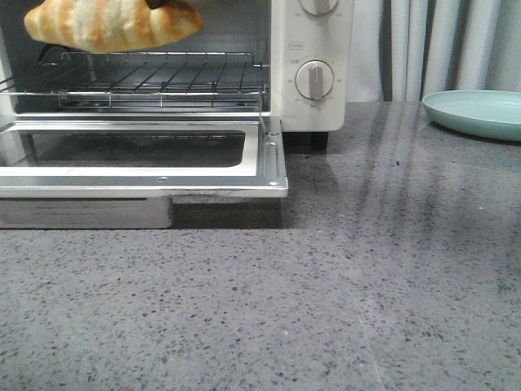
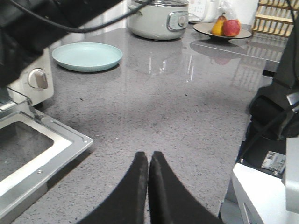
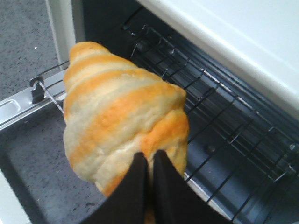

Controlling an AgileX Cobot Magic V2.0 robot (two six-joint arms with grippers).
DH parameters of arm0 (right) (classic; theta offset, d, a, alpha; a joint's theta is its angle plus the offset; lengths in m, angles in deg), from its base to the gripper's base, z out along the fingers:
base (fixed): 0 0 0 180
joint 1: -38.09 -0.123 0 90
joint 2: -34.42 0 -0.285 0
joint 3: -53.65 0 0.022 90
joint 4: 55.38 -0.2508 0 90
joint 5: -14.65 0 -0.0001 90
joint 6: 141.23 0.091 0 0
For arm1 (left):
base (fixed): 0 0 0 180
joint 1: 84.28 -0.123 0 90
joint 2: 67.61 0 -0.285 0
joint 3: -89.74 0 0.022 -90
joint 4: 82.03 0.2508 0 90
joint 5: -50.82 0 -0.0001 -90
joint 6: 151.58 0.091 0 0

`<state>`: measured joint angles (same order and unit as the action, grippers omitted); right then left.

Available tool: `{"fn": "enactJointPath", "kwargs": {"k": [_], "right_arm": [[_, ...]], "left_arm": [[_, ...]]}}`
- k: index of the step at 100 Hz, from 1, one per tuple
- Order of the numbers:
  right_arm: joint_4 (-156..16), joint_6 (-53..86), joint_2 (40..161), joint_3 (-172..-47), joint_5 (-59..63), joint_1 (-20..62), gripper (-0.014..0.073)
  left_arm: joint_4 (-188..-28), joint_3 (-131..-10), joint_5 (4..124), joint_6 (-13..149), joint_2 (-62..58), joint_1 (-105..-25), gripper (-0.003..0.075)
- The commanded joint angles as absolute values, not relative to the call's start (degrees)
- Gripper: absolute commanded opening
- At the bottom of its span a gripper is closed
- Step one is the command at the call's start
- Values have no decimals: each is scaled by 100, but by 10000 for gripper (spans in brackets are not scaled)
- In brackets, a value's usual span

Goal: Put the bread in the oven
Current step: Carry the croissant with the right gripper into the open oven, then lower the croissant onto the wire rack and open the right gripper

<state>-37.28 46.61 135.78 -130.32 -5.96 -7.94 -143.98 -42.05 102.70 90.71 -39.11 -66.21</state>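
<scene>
Bread (image 1: 110, 24) is hanging above the oven (image 1: 313, 90) rack (image 1: 163, 77), pinched at one end by the right gripper (image 3: 149, 161). Letting go off-centre risks it rolling onto the open door (image 1: 138, 155). Left gripper (image 2: 148, 161) is sitting closed, holding nothing.

We find a domestic-style kitchen. A grey speckled stone worktop (image 2: 187, 102) carries a white toaster oven (image 1: 313, 65), its door lowered and wire rack (image 1: 163, 77) exposed. Just beside the oven lies a pale green plate (image 2: 87, 56); beyond that plate stand a rice cooker (image 2: 159, 18) and a fruit dish (image 2: 223, 31). Grey curtains (image 1: 440, 45) hang behind the oven.
</scene>
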Motion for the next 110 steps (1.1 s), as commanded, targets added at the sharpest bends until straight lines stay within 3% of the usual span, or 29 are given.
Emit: {"fn": "enactJointPath", "kwargs": {"k": [1, 58, 98, 110], "right_arm": [[-3604, 4621, 13361, -13190, 12, -680, -69], [-3613, 4621, 13757, -13190, 1198, -460, -69], [-3703, 4621, 13958, -13190, 1234, -297, -67], [-3703, 4621, 13998, -13190, 1240, -297, 6]], "left_arm": [[-14793, -4393, 10202, 9015, -3880, -6638, -22], [-14985, -4393, 10297, 9015, -3880, -6638, -22], [-15115, -4393, 10322, 9015, -3880, -6638, -22], [-15115, -4393, 10359, 9015, -3880, -6638, -22]]}}
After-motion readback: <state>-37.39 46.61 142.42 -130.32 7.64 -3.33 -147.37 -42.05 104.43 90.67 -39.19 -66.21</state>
